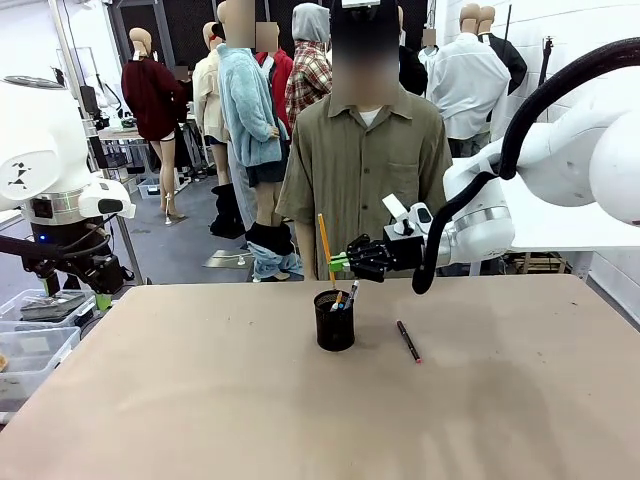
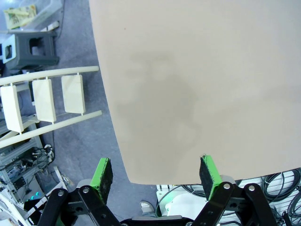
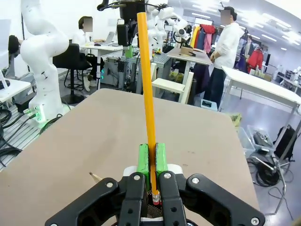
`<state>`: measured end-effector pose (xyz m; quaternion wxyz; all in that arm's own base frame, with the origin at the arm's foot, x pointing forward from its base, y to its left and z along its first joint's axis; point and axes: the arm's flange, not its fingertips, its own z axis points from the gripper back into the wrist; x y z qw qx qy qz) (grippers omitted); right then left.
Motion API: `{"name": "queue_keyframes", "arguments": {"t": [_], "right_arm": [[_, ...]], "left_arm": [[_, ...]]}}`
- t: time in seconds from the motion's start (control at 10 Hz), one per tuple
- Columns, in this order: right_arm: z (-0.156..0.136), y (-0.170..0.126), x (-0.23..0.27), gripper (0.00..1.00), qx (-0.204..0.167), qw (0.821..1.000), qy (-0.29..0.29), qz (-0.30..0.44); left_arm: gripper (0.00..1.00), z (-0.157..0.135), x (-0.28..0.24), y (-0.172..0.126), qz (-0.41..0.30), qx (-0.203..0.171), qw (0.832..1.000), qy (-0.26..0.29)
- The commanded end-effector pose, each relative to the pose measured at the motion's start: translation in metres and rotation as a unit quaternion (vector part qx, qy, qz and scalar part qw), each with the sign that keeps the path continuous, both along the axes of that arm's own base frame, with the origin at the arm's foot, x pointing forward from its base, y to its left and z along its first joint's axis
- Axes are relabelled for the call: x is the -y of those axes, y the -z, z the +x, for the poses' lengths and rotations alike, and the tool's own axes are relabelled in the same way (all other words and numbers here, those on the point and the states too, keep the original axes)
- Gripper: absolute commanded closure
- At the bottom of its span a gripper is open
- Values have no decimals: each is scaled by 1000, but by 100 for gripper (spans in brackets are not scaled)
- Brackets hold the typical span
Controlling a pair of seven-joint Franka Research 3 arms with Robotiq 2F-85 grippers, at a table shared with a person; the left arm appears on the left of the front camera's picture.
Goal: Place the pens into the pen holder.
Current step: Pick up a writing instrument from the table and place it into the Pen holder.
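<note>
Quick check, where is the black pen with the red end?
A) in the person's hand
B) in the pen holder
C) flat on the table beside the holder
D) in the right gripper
C: the black pen lies flat on the table, apart from the pen holder; the right gripper holds the pencil.

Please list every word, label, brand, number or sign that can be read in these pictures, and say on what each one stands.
No word or number can be read anywhere.
Left arm's white shell: a small black emblem, with no letters legible.
Yellow packet on the floor: dark print, too blurred to read.
Yellow-orange pencil and pen holder: no print visible.
</note>
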<state>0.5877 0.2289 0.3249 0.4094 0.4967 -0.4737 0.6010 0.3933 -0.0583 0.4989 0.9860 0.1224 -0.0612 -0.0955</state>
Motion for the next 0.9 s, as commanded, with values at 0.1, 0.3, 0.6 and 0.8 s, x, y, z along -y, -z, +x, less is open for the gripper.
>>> {"name": "queue_keyframes", "arguments": {"t": [0.1, 0.3, 0.6, 0.8], "right_arm": [[15, 9, -5, 100, -27, 999, -13, -10], [16, 8, -6, 77, -27, 999, -21, -14], [15, 7, -5, 26, -28, 999, -29, -15], [10, 2, 1, 0, -24, 999, -21, -15]], "left_arm": [[4, -1, 0, -1, 9, 0, 1000, -6], [4, -1, 0, -1, 9, 0, 1000, -6], [4, -1, 0, -1, 9, 0, 1000, -6], [4, -1, 0, -1, 9, 0, 1000, -6]]}}
